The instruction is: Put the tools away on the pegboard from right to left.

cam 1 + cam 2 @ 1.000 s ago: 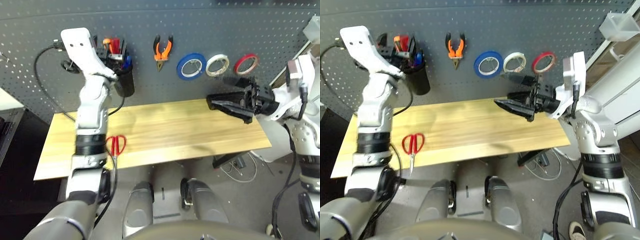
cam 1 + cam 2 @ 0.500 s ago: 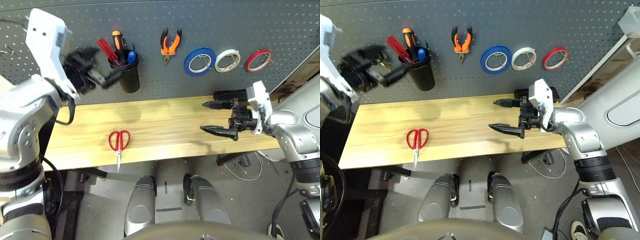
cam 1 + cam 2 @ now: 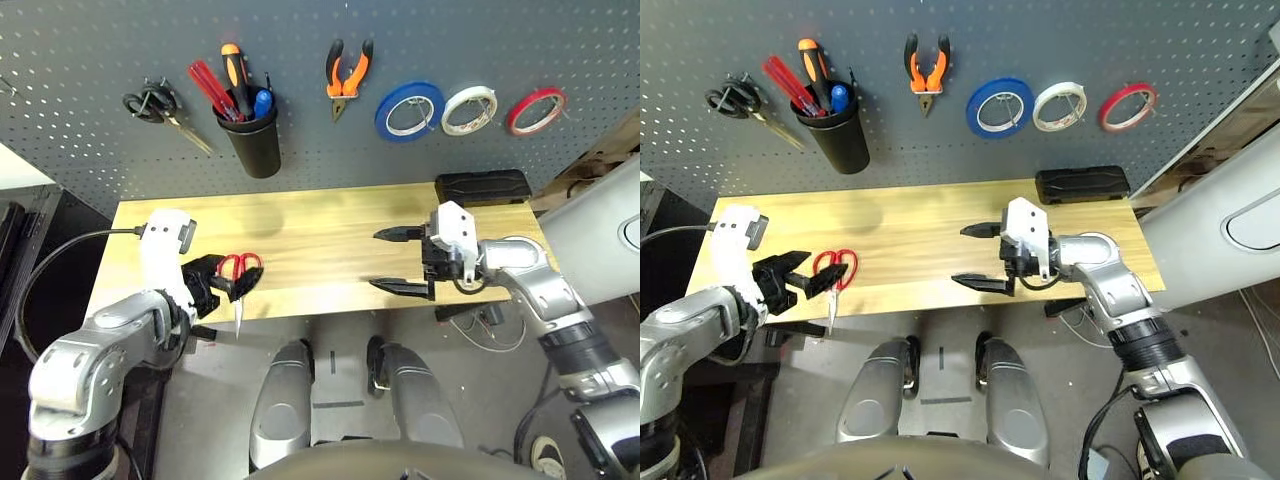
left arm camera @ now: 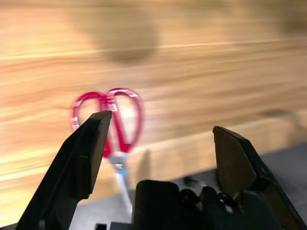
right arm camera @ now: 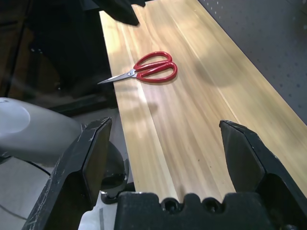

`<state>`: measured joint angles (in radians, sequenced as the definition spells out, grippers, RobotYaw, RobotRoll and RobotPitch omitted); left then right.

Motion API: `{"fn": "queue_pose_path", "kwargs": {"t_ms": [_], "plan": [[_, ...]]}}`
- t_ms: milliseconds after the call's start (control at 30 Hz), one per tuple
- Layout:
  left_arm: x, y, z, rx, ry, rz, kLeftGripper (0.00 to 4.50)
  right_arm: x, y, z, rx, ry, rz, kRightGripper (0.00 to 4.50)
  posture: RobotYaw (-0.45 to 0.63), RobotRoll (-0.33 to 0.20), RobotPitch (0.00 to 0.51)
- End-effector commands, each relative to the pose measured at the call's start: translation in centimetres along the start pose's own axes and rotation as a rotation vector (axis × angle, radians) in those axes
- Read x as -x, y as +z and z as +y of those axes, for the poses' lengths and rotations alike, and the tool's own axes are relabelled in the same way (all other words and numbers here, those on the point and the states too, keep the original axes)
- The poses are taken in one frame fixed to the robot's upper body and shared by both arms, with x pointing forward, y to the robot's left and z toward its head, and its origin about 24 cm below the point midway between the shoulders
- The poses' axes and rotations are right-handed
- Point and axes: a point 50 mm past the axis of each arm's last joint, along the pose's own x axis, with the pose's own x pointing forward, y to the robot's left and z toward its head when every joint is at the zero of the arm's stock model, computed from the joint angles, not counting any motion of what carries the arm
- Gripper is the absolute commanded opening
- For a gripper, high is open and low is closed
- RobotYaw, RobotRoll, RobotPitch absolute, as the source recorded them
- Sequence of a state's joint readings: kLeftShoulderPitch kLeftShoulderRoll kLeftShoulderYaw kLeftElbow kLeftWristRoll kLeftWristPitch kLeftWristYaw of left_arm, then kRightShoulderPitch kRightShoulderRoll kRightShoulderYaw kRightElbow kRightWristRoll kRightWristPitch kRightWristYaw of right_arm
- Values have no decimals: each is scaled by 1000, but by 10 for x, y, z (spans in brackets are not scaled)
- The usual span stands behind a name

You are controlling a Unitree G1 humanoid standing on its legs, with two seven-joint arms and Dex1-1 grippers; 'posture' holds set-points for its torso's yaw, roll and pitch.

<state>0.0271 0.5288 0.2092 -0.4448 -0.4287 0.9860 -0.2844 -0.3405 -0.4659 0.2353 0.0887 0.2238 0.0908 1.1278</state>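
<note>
Half the red-handled scissors hide behind the left gripper's spread fingers.

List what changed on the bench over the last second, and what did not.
The left gripper came down from the black cup on the dark grey pegboard to the red-handled scissors at the wooden table's near edge, open and not gripping. The right gripper sank lower, open. Scissors, orange-handled pliers and tape rings unmoved.

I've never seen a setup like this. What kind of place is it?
Probably a small workshop or test bench: a pegboard hung with pliers and tape rolls, above a wooden worktop.
</note>
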Motion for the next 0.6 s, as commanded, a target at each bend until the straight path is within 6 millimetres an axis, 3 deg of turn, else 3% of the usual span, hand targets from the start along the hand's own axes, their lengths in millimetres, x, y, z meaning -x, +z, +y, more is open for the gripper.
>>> {"fn": "queue_pose_path", "kwargs": {"t_ms": [33,267,600], "plan": [[-20,-16,15,-23,165,11,4450,-10,3,9,14,26,8,4500,63,0,284],[-42,-35,33,-51,295,41,4450,-21,12,18,18,43,-14,4500,24,0,302],[-56,-62,48,-42,376,91,4450,-12,20,31,-11,46,-23,4500,-20,0,323]]}}
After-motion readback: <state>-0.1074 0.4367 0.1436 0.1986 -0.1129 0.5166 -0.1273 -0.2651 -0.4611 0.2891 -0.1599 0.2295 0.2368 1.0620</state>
